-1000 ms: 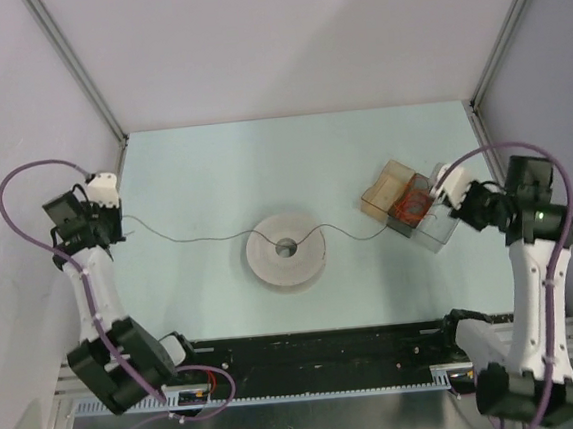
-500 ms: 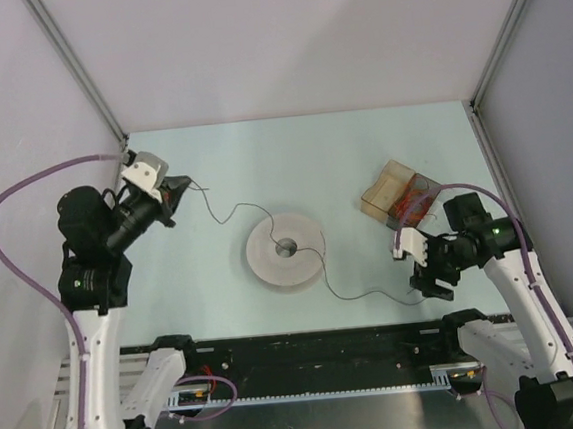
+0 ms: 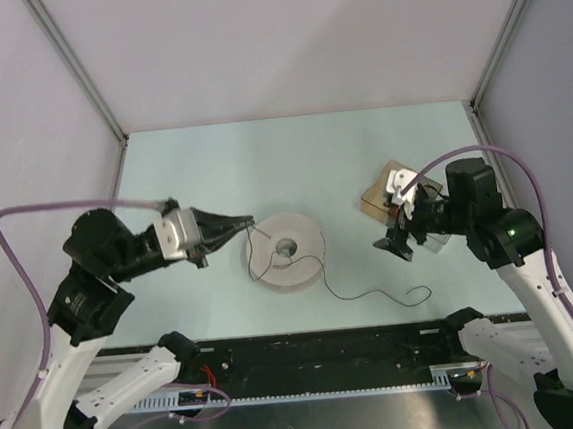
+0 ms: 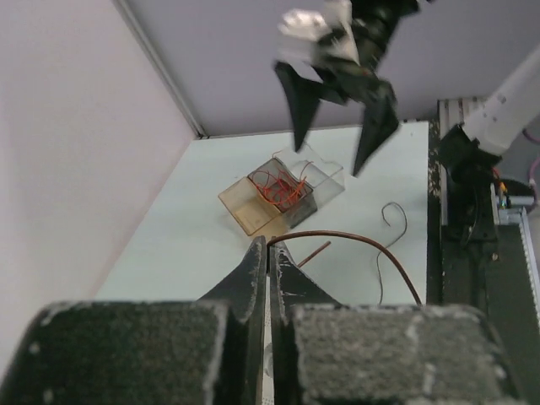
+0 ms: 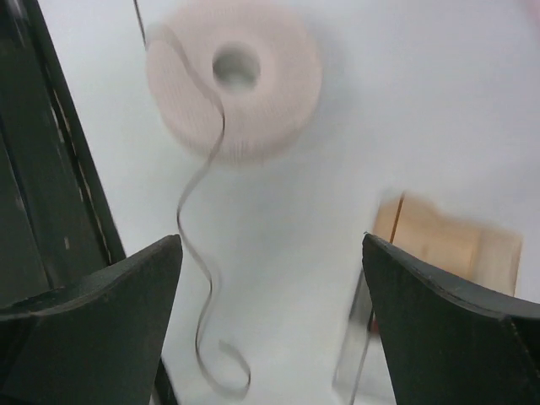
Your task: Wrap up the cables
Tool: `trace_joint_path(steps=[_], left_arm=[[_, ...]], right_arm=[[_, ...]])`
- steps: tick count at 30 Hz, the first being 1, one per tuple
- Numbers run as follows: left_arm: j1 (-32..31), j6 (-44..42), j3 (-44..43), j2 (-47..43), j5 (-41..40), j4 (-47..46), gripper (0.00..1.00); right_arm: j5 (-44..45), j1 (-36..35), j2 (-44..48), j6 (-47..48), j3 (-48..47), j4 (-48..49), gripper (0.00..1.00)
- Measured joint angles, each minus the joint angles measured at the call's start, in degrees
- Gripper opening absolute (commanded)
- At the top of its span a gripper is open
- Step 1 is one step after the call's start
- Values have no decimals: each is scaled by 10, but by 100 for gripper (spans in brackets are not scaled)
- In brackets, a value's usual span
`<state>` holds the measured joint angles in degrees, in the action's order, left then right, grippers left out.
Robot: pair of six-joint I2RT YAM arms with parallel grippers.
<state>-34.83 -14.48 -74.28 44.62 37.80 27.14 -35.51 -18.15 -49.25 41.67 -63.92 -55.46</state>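
1. Pinched the wire (image 4: 337, 234) end in the closed left end effector (image 3: 246, 221), high above the tabletop.
2. Draped across the spool, tail curling loose on the tabletop (image 3: 202, 162) to the right.
3. Hung the right end effector (image 3: 395, 246) wide open and empty near the box (image 3: 395, 187).
4. Judged as winding under way; next likely called for the right end effector to take the wire from the left.

wire (image 4: 333, 234) dark brown; spool (image 3: 311, 260) white; table (image 3: 212, 171) pale mint; coil (image 4: 278, 181) orange-red; arm cords (image 3: 65, 205) purple
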Motion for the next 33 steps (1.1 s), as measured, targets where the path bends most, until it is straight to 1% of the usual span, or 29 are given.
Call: trace_joint_path(steps=[3,6,8,12,15,18,20,23,25,27,29,31,32,33], left_arm=[[-54,-66,51,-34,-38,-10,0],[-100,-130,81,-47,-103,-27,0],[-126,-165,84,-37,-156,-35,0],[-182,-229,86,4,-277,-59,0],[-217,-270,96,29,-353,-66,0],[-237,-297,101,58,-417,-66,0],[-245,-306,102,71,-444,-67,0],[-253,-311,102,83,-473,-69,0],[-255,-311,102,85,-484,-69,0],[-256,-311,101,85,-489,-70,0],[-256,-310,102,85,-493,-71,0],[-257,-307,102,85,-495,-73,0],[-257,-306,101,85,-495,-74,3],[-257,-304,101,85,-496,-74,9]], right_arm=[[-20,-46,-1,-96,-14,118,84],[-29,-102,-12,-181,-28,210,83],[-28,-151,-31,-238,-40,268,83],[-35,-211,-75,-334,-54,356,84],[-38,-221,-106,-391,-62,401,86],[-39,-237,-134,-439,-71,442,86],[-38,-252,-150,-462,-75,465,84],[-31,-274,-166,-477,-79,481,78],[-14,-289,-174,-476,-80,481,71],[6,-299,-181,-473,-80,479,57],[28,-307,-189,-465,-80,473,39],[47,-308,-195,-456,-80,468,14],[55,-308,-197,-452,-81,463,7],[63,-309,-198,-447,-81,459,4]])
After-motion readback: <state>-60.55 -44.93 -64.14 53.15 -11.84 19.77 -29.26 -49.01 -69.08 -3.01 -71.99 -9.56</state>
